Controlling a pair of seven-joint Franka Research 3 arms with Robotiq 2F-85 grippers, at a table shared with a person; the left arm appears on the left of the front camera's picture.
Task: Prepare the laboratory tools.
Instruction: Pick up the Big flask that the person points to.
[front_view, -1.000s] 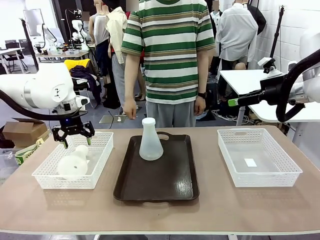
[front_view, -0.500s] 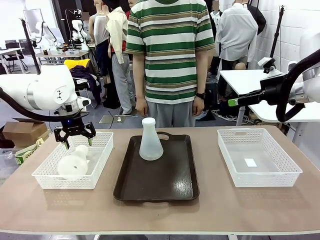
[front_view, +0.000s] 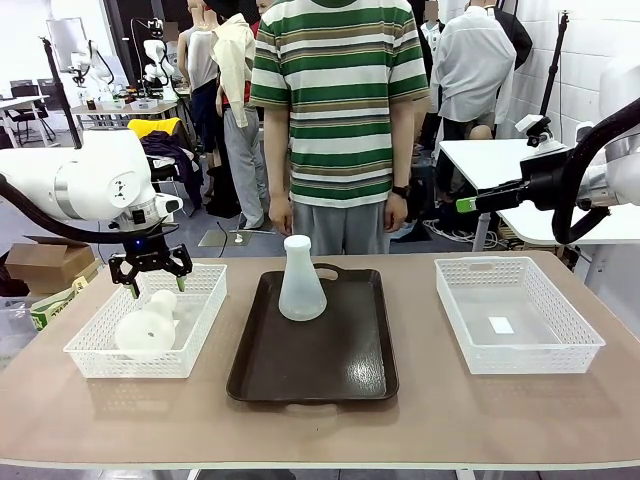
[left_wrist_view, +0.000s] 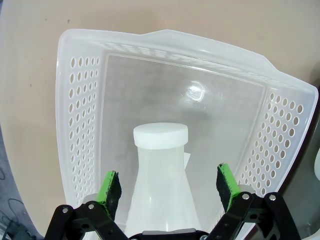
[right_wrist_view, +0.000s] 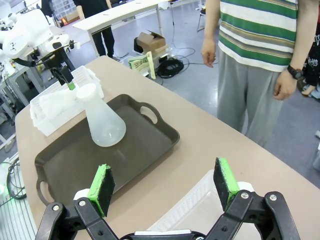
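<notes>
One frosted-white conical flask stands upright at the far end of the dark brown tray; the right wrist view shows that flask on the tray too. A second flask lies on its side in the left white basket. My left gripper hovers open just above its neck. In the left wrist view the green pads stand wide on either side of this flask, not touching it. My right gripper is open and empty, held high at the table's right.
An empty white lattice basket sits on the right of the table. A person in a striped shirt stands at the far edge, hands hanging at the sides. Bare tabletop runs along the near edge.
The person has shifted a little to the right. My left arm has barely moved over the basket. Both grippers stay open.
</notes>
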